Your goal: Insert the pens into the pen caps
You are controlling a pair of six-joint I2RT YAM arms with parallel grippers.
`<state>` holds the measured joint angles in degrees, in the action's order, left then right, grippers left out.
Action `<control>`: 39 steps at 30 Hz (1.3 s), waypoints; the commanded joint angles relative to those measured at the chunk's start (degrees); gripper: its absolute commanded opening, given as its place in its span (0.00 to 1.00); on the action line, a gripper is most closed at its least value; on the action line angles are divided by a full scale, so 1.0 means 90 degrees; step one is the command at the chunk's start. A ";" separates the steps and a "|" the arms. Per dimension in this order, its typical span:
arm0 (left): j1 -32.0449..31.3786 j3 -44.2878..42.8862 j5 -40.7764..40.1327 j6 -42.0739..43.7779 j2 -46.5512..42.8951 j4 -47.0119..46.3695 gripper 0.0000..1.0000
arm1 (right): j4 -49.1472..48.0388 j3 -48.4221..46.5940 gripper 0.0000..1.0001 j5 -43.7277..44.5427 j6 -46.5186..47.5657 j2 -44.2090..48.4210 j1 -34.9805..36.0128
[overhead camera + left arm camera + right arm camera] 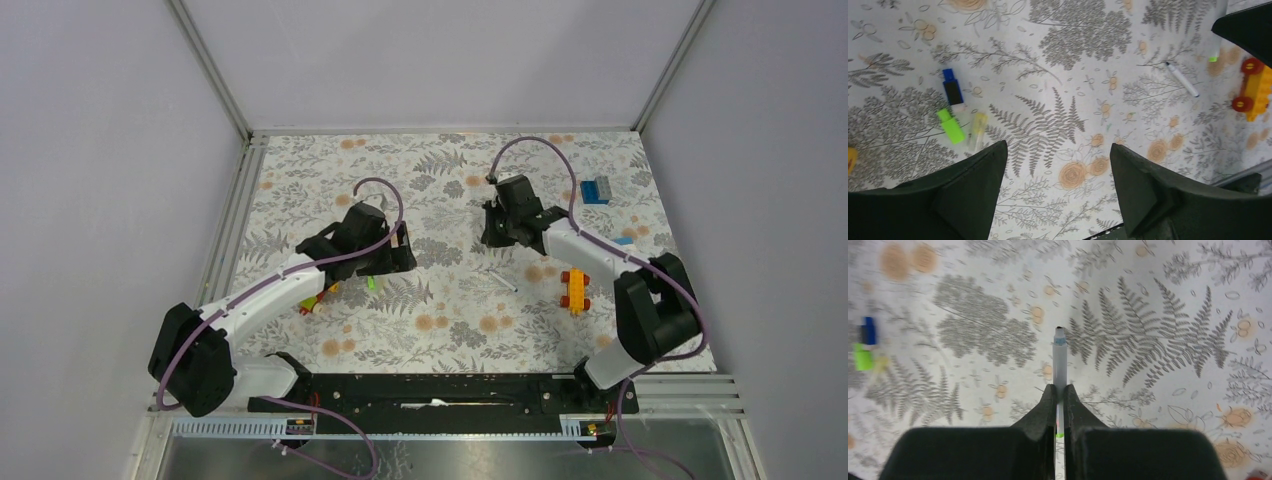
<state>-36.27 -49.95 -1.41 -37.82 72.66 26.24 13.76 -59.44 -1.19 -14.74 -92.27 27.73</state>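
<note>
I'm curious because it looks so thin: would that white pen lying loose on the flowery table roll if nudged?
Probably. The pen is a slim round stick lying flat on the table, so a sideways nudge would likely roll it. Straight and thin, it looks stiff and light.

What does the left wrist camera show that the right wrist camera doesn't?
Left wrist only: a loose white pen and a yellow toy car. Right wrist only: the nib of the pen held in the right gripper's shut jaws, pointing away. Both: the green cap and blue cap, lying close together.
</note>
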 commanded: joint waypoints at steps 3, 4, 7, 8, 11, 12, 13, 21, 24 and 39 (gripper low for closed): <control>-0.0008 -0.0469 0.0599 -0.0207 0.0029 -0.0814 0.80 | -0.1119 0.0505 0.00 -0.1245 -0.0220 0.1053 -0.0008; -0.0012 -0.0477 0.0708 -0.0240 0.0011 -0.0916 0.80 | -0.1343 0.0613 0.00 -0.1461 -0.0269 0.1203 -0.0005; -0.0013 -0.0433 0.1079 -0.0380 -0.0113 -0.1367 0.80 | -0.2134 0.1049 0.00 -0.2098 -0.0469 0.1657 -0.0004; -0.0008 -0.0411 0.1195 -0.0423 -0.0161 -0.1511 0.80 | -0.2358 0.1159 0.00 -0.2280 -0.0541 0.1780 -0.0004; -0.0005 -0.0416 0.1454 -0.0534 -0.0306 -0.1824 0.79 | -0.2875 0.1401 0.00 -0.2712 -0.0754 0.2122 -0.0005; -0.0007 -0.0408 0.1522 -0.0573 -0.0366 -0.1918 0.78 | -0.3035 0.1464 0.00 -0.2871 -0.0809 0.2195 -0.0005; -0.0005 -0.0399 0.1603 -0.0595 -0.0428 -0.2035 0.78 | -0.3154 0.1520 0.00 -0.2940 -0.0855 0.2267 -0.0006; -0.0004 -0.0252 0.2276 -0.0995 -0.0765 -0.3099 0.75 | -0.3933 0.1762 0.00 -0.3836 -0.1078 0.2529 0.0002; -0.0009 -0.0250 0.2401 -0.1100 -0.0763 -0.3294 0.74 | -0.4153 0.1821 0.00 -0.4062 -0.1146 0.2587 0.0014; -0.0001 -0.0022 0.2738 -0.1636 -0.0628 -0.4107 0.64 | -0.4878 0.2080 0.00 -0.4596 -0.1272 0.2848 0.0109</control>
<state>-36.27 -50.74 21.23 -50.35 66.85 -4.69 -25.23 -41.28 -40.14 -25.82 -68.38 28.08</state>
